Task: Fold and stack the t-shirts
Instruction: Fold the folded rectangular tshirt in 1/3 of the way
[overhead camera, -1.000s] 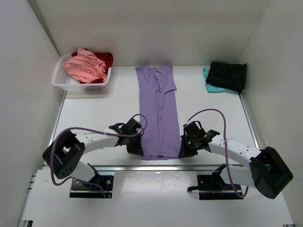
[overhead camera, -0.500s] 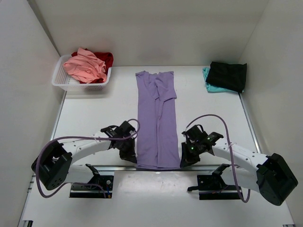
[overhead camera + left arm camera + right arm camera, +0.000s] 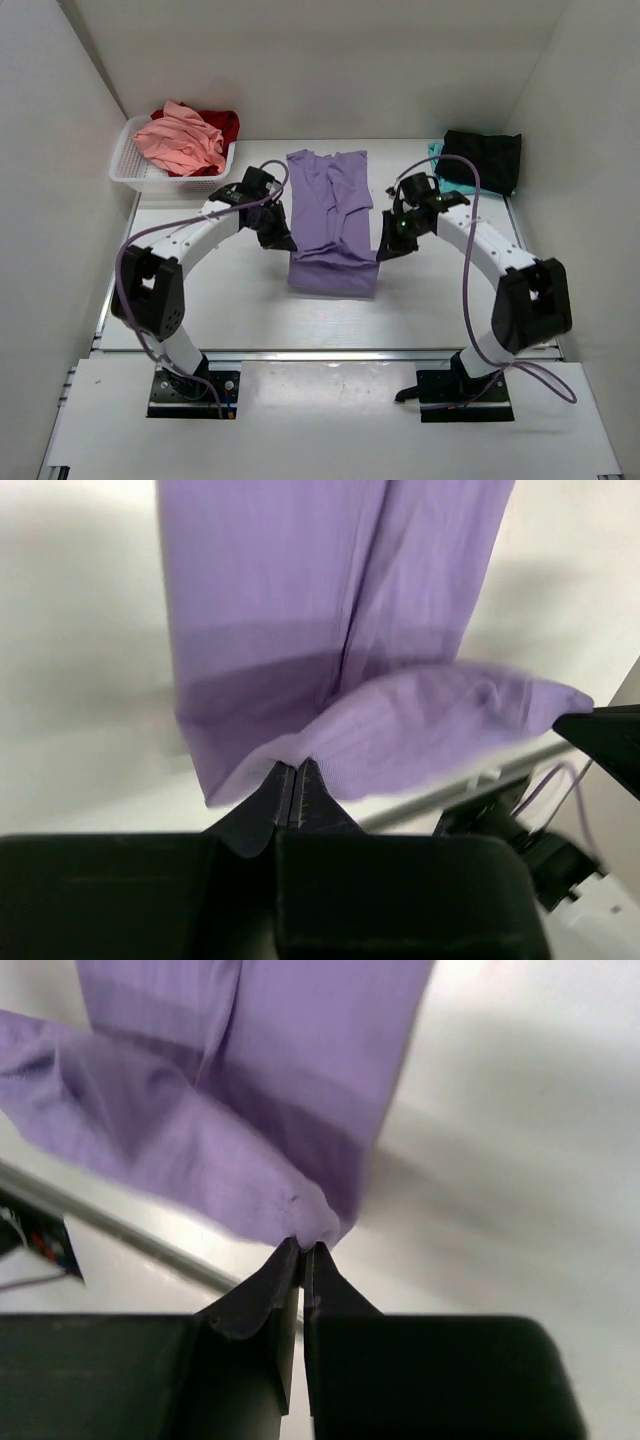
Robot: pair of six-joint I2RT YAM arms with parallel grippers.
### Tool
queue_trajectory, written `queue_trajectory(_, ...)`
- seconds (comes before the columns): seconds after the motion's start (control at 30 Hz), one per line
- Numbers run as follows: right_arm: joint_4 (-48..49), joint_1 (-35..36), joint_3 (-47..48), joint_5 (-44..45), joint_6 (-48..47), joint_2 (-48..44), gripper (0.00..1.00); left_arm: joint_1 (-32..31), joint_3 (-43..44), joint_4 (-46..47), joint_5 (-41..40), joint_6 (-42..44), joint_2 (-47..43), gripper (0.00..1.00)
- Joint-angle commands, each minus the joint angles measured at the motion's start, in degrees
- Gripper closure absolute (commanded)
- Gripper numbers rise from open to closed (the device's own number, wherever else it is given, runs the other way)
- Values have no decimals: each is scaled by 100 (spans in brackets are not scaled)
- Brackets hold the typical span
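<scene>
Left wrist view has the left jaws pinched tight together, a corner of the lavender t-shirt (image 3: 330,630) caught between their tips. The hem runs from that corner across to the right, lifted off the desk (image 3: 430,290), and the rest of the cloth hangs down beyond it and lies flat. In the right wrist view the right jaws are closed just as narrowly on the opposite hem corner, a small pucker of purple cloth bunched right at the tips.

From above, the left arm (image 3: 215,220) and the right arm (image 3: 470,235) both reach in toward the middle of the desk, one on each long side of the shirt. Between them the near end of the shirt is raised and doubled over its own middle, with a fold line lying across the desk on the near side. The far end, with the sleeves tucked in, lies flat toward the back wall.

At the back left corner stands a white mesh basket (image 3: 130,172) holding a crumpled salmon-pink t-shirt (image 3: 180,140) with a red t-shirt (image 3: 226,124) behind it. At the back right a folded black t-shirt (image 3: 482,160) lies on top of a teal t-shirt (image 3: 440,182).
</scene>
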Motion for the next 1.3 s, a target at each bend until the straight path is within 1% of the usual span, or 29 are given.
queue_trajectory(0.0,-9,-242,808,205,-467,709,100,301,597,77,-29,168,411,100)
queue_trajectory(0.03,16,-225,1064,266,-520,852,100,424,738,130,41,141,587,100)
queue_trajectory(0.1,17,-251,1433,337,-556,1378,100,459,906,244,58,71,842,99)
queue_trajectory(0.17,-10,-260,1917,346,-626,1686,100,495,1098,315,68,27,1054,100)
queue_trajectory(0.23,-18,-243,2242,337,-608,2082,100,522,1249,324,85,88,1387,99)
queue_trajectory(0.37,-71,-234,2823,433,-617,2574,100,627,1477,499,94,62,1757,97)
queue_trajectory(0.4,-80,-234,2885,434,-600,2663,100,688,1521,543,120,36,1801,93)
queue_trajectory(0.43,-98,-199,2955,477,-565,2759,97,732,1609,613,112,18,1915,88)
queue_trajectory(0.47,-133,-268,3060,547,-513,2830,90,802,1705,701,207,-95,2003,74)
queue_trajectory(0.5,-124,-278,3105,635,-442,2848,86,933,1767,850,243,-201,2047,67)
queue_trajectory(0.53,-89,-313,3123,731,-398,2857,81,926,1820,903,287,-271,2057,65)
queue_trajectory(0.6,-28,-487,3176,943,-188,2770,76,1110,1759,1315,270,-613,1978,63)
queue_trajectory(0.63,16,-497,3132,1074,-48,2700,76,1145,1646,1613,331,-832,1873,61)
queue_trajectory(0.7,270,-646,2939,1180,128,2419,69,1277,1321,1992,279,-1062,1706,58)
queue_trajectory(0.73,324,-690,2686,1163,225,2357,67,1330,1259,2107,261,-1159,1601,58)
queue_trajectory(0.83,544,-691,2123,1119,331,1857,58,1339,872,2081,313,-1116,1293,59)
queue_trajectory(0.9,719,-700,1665,979,340,1602,55,1330,242,2047,279,-1029,1022,58)
queue_trajectory(0.93,746,-656,1368,935,375,1505,54,1208,73,2081,261,-958,793,58)
queue_trajectory(0.97,877,-604,982,830,428,1330,54,1129,-338,2116,209,-949,556,59)
queue_trajectory(1.0,1034,-542,709,803,472,1154,53,1067,-751,2126,147,-958,458,57)
queue_trajectory(1.07,1290,-340,261,654,647,898,53,848,-1454,2318,33,-993,81,56)
queue_trajectory(1.1,1300,-209,14,636,718,854,53,664,-1597,2397,-63,-1062,-69,56)
queue_trajectory(1.13,1291,-129,-32,662,745,836,53,645,-1790,2442,-125,-1072,-131,54)
queue_trajectory(1.17,1352,19,-180,671,832,722,51,444,-1861,2407,-300,-1028,-219,53)
queue_trajectory(1.2,1370,64,-347,636,972,704,50,347,-1932,2424,-502,-1037,-272,49)
queue_trajectory(1.27,1614,292,-603,557,1174,546,46,101,-2046,2485,-722,-949,-386,47)
